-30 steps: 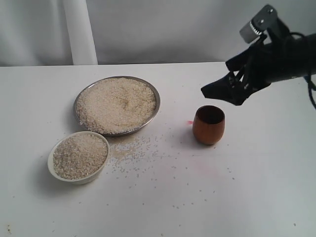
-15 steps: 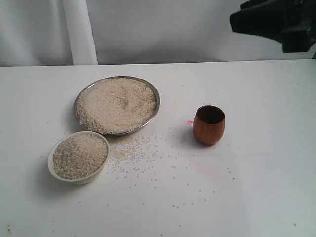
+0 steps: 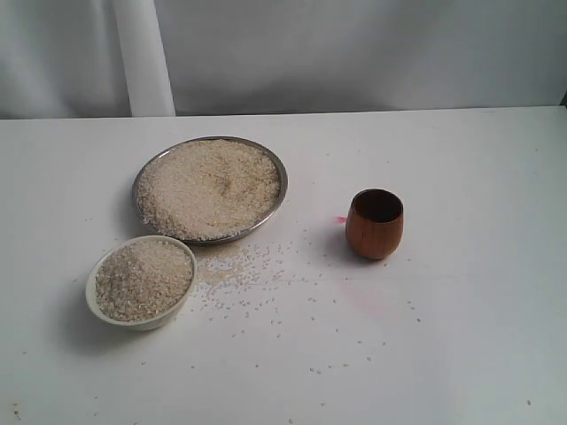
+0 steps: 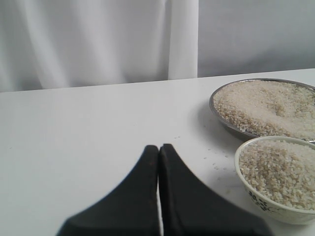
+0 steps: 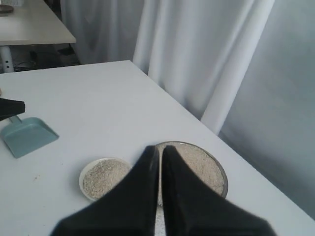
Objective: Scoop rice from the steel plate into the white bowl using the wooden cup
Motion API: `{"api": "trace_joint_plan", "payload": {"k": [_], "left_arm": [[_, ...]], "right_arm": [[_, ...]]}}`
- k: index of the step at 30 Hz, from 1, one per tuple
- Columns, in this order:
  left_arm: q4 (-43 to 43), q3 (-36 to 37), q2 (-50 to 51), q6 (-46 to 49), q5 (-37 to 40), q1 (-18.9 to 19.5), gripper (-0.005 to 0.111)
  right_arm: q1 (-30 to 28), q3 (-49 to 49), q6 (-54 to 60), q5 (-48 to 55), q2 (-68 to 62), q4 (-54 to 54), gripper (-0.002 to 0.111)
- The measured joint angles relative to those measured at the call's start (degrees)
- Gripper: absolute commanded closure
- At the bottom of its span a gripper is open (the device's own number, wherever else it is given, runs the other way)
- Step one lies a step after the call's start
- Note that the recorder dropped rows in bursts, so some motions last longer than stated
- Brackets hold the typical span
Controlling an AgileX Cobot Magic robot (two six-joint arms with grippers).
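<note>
Hovering with both jaws pressed together and empty: my left gripper near the white bowl, my right gripper high above the table. The wooden cup stands upright, right of the steel plate. That bowl's heaped already, so another scoop of rice likely spills over.

wooden cup unobstructed, steel plate well apart
</note>
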State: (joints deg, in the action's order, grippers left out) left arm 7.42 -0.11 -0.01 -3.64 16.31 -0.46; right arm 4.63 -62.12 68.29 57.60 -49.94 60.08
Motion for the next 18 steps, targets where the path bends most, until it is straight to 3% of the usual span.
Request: {"api": "trace_joint_plan", "payload": {"k": [18], "left_arm": [[0.00, 0.00, 0.00, 0.00, 0.00, 0.00, 0.107]], "right_arm": [[0.00, 0.00, -0.48, -3.15, 4.81, -3.06, 0.106]]}}
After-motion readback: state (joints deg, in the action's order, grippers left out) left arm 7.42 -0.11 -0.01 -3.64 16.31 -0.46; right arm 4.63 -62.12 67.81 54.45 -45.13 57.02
